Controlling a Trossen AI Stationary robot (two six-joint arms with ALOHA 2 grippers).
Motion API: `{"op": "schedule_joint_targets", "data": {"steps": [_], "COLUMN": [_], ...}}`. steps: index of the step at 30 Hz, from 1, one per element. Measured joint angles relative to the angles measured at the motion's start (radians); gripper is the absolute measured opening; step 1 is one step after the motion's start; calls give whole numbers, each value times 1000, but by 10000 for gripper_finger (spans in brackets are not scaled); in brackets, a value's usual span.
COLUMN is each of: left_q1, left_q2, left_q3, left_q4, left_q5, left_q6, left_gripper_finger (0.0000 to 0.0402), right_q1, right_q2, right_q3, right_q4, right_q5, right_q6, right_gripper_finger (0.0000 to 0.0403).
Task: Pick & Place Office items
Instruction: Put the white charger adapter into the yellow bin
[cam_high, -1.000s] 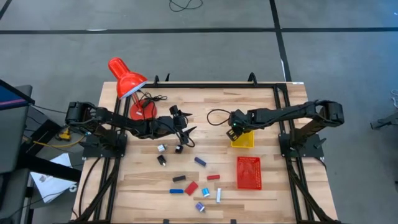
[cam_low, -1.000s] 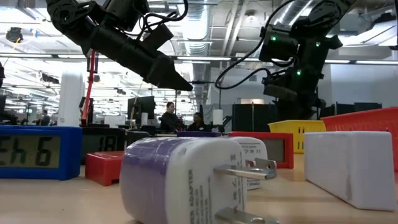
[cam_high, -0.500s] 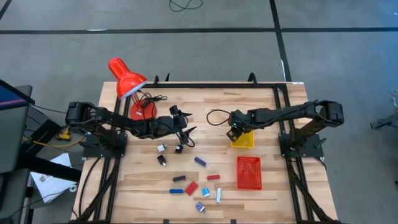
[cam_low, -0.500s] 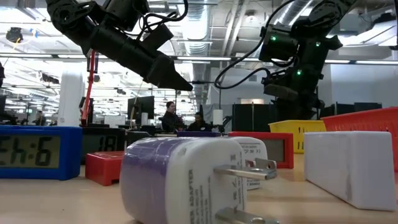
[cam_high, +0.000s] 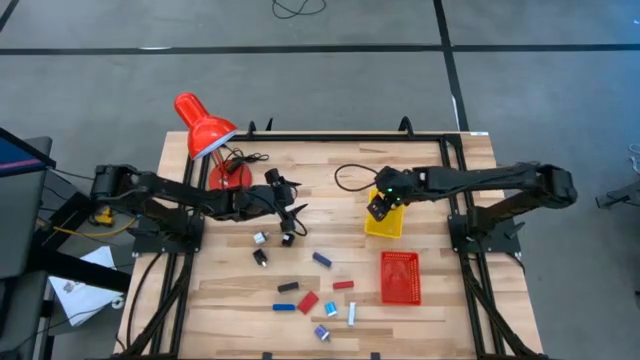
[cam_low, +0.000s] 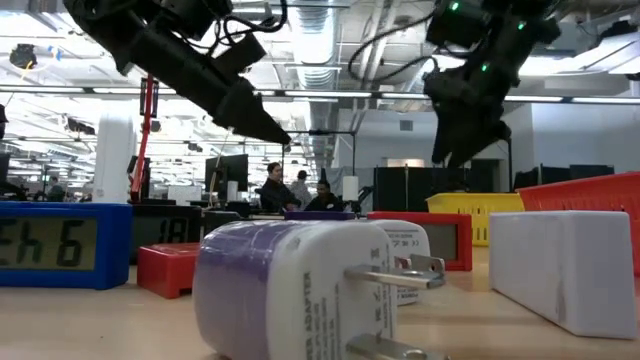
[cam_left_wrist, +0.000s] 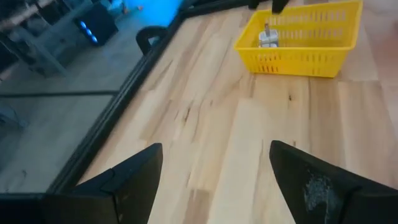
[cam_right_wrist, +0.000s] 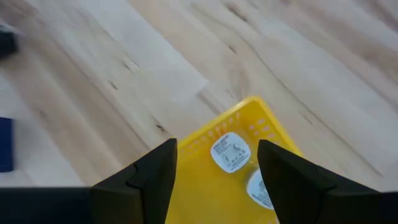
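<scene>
Several small office items lie on the wooden table: black and white plug adapters, a blue block, a red bar, and red, blue and white pieces near the front. My left gripper is open and empty, above the table just behind the adapters. My right gripper is open and empty, above the near-left rim of the yellow tray. Two white plug adapters lie in the tray.
A red mesh basket stands in front of the yellow tray. A red desk lamp stands at the far left with its cable on the table. The low view shows a purple-white adapter, a blue clock and a white block up close.
My right gripper has risen above the yellow tray. My left gripper has drawn back a little toward the table's left edge. Both stay open and empty.
</scene>
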Motion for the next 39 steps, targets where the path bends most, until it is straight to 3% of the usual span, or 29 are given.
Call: {"op": "schedule_joint_targets", "data": {"steps": [6,11,23,28,39], "left_q1": [0,0,0,0,-2], "left_q2": [-143,-189,-164,-164,-162], "left_q3": [1,0,1,1,11], "left_q4": [-275,-405,-385,-483,-703], "left_q5": [190,327,353,475,469], "left_q6": [-249,-292,-213,-214,-188], "left_gripper_finger": [290,290,290,290,290], "right_q1": [34,36,39,38,20], "right_q2": [-58,-41,19,40,51], "right_q3": [1,1,0,0,0], "right_q4": [21,42,56,64,76], "right_q5": [96,123,121,121,121], "right_q6": [-3,-3,-28,-28,-44], "right_gripper_finger": [217,217,217,217,217]}}
